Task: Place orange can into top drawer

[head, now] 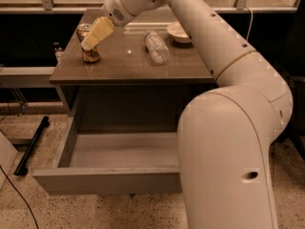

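The top drawer (107, 179) stands pulled open below the table (128, 71), grey inside. On the table's left side the orange can (90, 54) stands upright. The pincer (89, 43) overlaps its top; whether wide, narrow or gripping, I cannot tell. A clear bottle (156, 46) lies mid-table, a bowl (178, 31) at the far edge.

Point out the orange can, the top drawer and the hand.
orange can (91, 55): camera view, on its lower body.
top drawer (105, 181): camera view, on its front panel.
hand (89, 43): camera view, on its tip, in front of the can's upper part.
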Controlling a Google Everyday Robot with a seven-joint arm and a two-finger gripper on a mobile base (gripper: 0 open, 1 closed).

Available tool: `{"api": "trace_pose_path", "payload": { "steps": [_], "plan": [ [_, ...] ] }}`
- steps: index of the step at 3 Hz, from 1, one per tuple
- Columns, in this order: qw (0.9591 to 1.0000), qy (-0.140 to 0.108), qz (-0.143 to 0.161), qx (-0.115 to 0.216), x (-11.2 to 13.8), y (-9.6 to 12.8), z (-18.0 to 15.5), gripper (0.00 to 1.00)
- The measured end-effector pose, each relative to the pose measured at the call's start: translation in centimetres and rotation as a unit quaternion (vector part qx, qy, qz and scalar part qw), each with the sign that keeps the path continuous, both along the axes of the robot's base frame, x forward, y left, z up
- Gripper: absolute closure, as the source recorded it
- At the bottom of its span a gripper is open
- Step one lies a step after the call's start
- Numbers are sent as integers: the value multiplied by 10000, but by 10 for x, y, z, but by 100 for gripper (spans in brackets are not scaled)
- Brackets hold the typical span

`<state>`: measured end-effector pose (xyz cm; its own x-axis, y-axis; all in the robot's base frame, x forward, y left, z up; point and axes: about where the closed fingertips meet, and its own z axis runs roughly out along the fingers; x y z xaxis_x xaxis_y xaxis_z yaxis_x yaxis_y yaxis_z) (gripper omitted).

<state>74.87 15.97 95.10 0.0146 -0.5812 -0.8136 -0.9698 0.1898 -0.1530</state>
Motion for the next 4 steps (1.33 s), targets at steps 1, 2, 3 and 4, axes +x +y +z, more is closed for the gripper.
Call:
{"api": "trace_pose_path", "payload": {
  "steps": [1,2,3,4],
  "plan": [
    [10000,-25,-5,15,0,-1,3,0],
    [9995,123,-180,212,1,6,-9,0],
    [9979,238,-361,478,3,19,-22,0],
    [9946,299,-570,818,16,31,-40,0]
  ]
}}
